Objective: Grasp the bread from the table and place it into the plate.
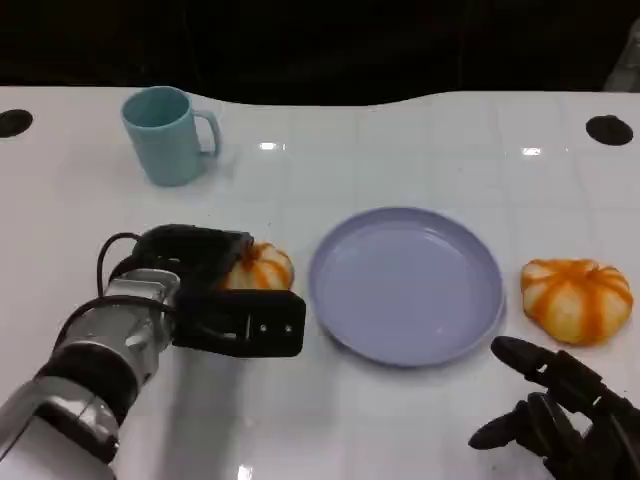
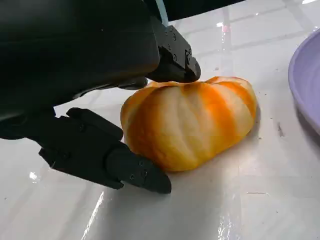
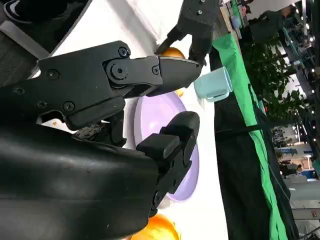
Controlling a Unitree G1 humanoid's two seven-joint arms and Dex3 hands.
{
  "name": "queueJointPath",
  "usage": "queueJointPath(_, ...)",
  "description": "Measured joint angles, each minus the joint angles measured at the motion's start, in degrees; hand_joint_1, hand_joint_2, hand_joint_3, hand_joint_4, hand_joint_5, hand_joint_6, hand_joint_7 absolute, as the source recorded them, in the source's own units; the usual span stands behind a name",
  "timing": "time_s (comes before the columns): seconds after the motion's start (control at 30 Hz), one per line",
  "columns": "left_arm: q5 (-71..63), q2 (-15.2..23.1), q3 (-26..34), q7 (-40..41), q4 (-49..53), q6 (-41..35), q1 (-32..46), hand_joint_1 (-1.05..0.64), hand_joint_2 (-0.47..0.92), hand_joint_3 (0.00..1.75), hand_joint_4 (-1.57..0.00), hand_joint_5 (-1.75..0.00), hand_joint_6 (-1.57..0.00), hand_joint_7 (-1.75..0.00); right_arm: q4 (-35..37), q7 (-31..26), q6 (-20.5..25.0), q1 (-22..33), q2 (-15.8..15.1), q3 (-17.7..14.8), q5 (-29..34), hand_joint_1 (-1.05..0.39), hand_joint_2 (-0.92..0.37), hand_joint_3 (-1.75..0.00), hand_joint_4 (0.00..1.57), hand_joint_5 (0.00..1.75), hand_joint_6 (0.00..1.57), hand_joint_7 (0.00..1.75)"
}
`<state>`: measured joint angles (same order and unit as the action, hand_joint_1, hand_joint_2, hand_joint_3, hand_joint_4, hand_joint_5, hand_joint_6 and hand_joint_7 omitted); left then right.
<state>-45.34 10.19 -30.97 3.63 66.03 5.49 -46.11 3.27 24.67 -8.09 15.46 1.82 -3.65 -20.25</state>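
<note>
Overhead head view, two close wrist views

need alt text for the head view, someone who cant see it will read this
The robot's left hand wraps its fingers around an orange-striped bread roll on a white table, just left of an empty lavender plate. A second roll lies right of the plate, a blue mug behind.

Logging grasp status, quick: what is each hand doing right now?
Left hand: fingers around the bread, closing on it.
Right hand: open, holding nothing.
</note>
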Motion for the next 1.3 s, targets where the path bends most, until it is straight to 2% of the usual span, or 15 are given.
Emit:
queueJointPath(0.1,2.52,-0.23,1.40,2.47,1.59,1.41,-0.30,-0.33,0.92,0.10,-0.89,-0.87,-1.17,-0.10,-0.04,-0.01,0.16,0.05,-0.02,-0.01,-0.08,-0.75,-0.92,-0.33,0.68,1.13,0.91,0.38)
queueJointPath(0.23,3.38,-0.31,1.34,2.60,2.57,2.06,-1.27,-0.33,0.92,0.10,-0.89,-0.89,-1.19,-0.09,-0.09,-0.01,0.57,0.05,-0.02,-0.01,-0.10,-0.75,-0.92,-0.33,0.68,1.13,0.91,0.37)
queueJointPath(0.27,3.43,-0.32,1.30,2.60,2.69,2.13,-1.37,-0.24,0.88,0.30,-0.86,-1.31,-1.09,-0.61,-0.11,-0.01,0.62,0.05,-0.02,-0.01,-0.10,-0.75,-0.92,-0.34,0.68,1.13,0.90,0.37)
queueJointPath(0.3,3.77,-0.32,1.61,4.71,2.71,2.98,-1.20,-0.18,0.80,0.53,-0.85,-1.57,-0.79,-1.28,-0.12,0.00,0.62,0.03,-0.02,-0.01,-0.09,-0.74,-0.92,-0.34,0.68,1.13,0.90,0.37)
queueJointPath(0.33,4.41,-0.31,2.22,7.59,2.52,4.56,-0.64,-0.16,0.77,0.61,-0.84,-1.65,-0.69,-1.51,-0.11,0.01,0.62,0.03,-0.04,-0.03,-0.08,-0.74,-0.92,-0.34,0.68,1.13,0.90,0.37)
queueJointPath(0.4,5.88,-0.35,3.66,13.38,1.87,7.73,0.75,-0.14,0.72,0.68,-0.82,-1.73,-0.59,-1.70,-0.09,0.03,0.60,-0.02,-0.05,-0.05,-0.09,-0.74,-0.92,-0.34,0.68,1.13,0.90,0.37)
queueJointPath(0.57,8.47,-0.21,5.92,16.69,0.76,10.45,1.21,-0.15,0.69,0.80,-0.81,-1.75,-0.58,-1.74,-0.08,0.00,0.61,-0.05,-0.10,-0.09,-0.08,-0.75,-0.92,-0.34,0.69,1.13,0.90,0.37)
queueJointPath(0.6,8.97,-0.17,6.17,16.79,0.35,11.04,1.21,-0.16,0.63,0.94,-0.82,-1.75,-0.60,-1.75,-0.08,0.00,0.61,-0.10,-0.10,-0.08,-0.07,-0.75,-0.92,-0.34,0.69,1.13,0.90,0.37)
queueJointPath(0.63,9.58,-0.15,6.48,16.80,-0.21,11.52,1.28,-0.16,0.61,1.00,-0.82,-1.75,-0.60,-1.75,-0.07,0.00,0.61,-0.14,-0.10,-0.08,-0.07,-0.75,-0.92,-0.34,0.69,1.13,0.90,0.37)
queueJointPath(0.8,12.88,-0.35,8.93,14.91,-5.86,12.03,2.29,-0.14,0.50,1.18,-0.86,-1.75,-0.65,-1.75,0.30,0.02,0.61,-0.51,-0.14,-0.14,-0.10,-0.74,-0.92,-0.34,0.69,1.13,0.91,0.37)
queueJointPath(1.13,14.56,-1.93,10.21,10.78,-17.99,8.82,2.44,-0.08,0.45,1.18,-0.88,-1.75,-0.68,-1.75,0.53,0.04,0.57,-0.93,-0.12,-0.11,-0.04,-0.75,-0.92,-0.34,0.69,1.14,0.90,0.38)
queueJointPath(1.23,14.51,-1.93,9.39,8.35,-18.19,11.46,2.02,-0.11,0.41,1.16,-0.86,-1.75,-0.66,-1.75,0.54,0.04,0.57,-0.93,-0.12,-0.13,-0.07,-0.74,-0.92,-0.34,0.69,1.15,0.91,0.38)
queueJointPath(1.3,14.38,-2.09,8.10,5.64,-18.19,13.75,1.14,-0.13,0.43,1.17,-0.86,-1.75,-0.68,-1.75,0.56,0.17,0.57,-1.03,-0.10,-0.11,-0.14,-0.74,-0.92,-0.34,0.69,1.15,0.90,0.38)
